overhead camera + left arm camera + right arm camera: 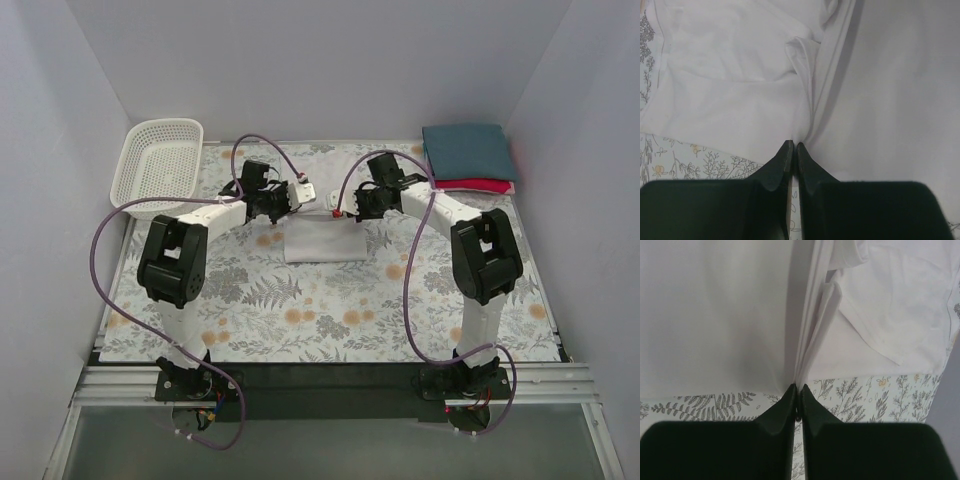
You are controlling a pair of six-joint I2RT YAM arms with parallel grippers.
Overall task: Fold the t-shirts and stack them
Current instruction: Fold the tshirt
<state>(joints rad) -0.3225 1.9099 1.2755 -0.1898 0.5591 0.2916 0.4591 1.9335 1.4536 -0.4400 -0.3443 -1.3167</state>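
Jaws: right shut tight, left closed on the cloth w/ a slight gap betw. tips. Left gripper pinches a gathered ridge of the white shirt. Right gripper does the same on its side.

Top cam: shirt sits mid-table on the floral cloth. A ridge across its middle is raised at my two pinch pts, and the rest drapes down as a rough rectangle.

Teal shirt lies folded on the red shirt at the far right corner, well apart. Basket is far left.

Step, as I judge it: mid-fold on the white shirt, not yet stacked.

Next move needs both arms travelling together w/ even tension. Lay the held ridge flat over the body w/o bunching, then let go. An uneven pull would prob. skew the fold.
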